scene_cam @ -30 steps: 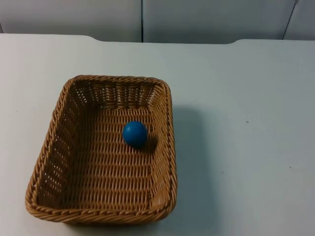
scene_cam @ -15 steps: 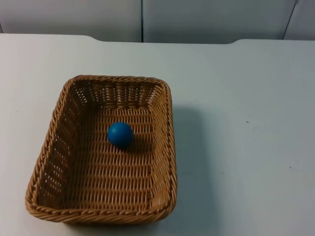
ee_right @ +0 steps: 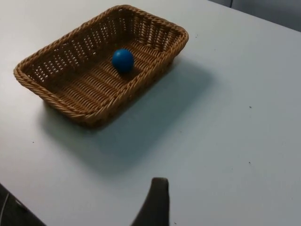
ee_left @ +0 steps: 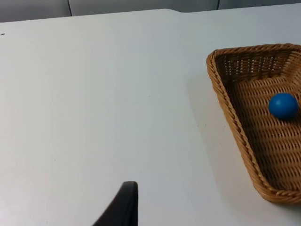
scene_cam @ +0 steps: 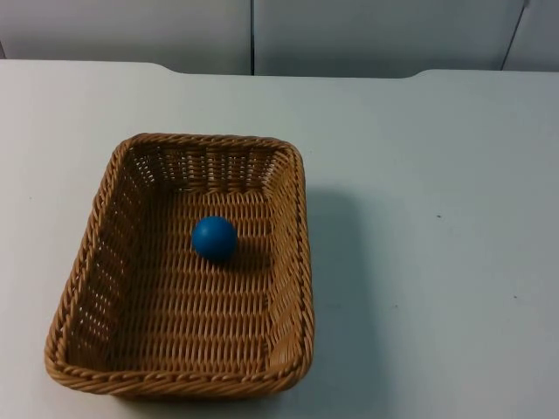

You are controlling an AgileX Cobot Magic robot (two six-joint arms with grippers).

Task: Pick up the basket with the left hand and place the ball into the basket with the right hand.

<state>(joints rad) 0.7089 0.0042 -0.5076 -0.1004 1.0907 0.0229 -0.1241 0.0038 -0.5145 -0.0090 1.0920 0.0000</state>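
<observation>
Since a second ago the ball (scene_cam: 214, 238) has rolled left and now rests mid-basket (scene_cam: 293, 262), which sits on the table (scene_cam: 437, 218). Wicker looks light and stiff, best gripped at the rim. Can't tell either gripper's opening

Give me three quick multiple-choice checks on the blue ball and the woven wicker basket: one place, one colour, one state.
1. Where is the round blue ball?
A. On the white table beside the basket
B. Inside the brown woven wicker basket
C. Between a gripper's fingers

2. What colour is the ball?
A. Red
B. Green
C. Blue

3. How is the basket?
A. Resting on the white table
B. Lifted by an arm
C. Overturned

Key: 1 B, it lies on the basket's floor; 2 C, plainly blue; 3 A, upright on the table, nothing gripping it.
</observation>
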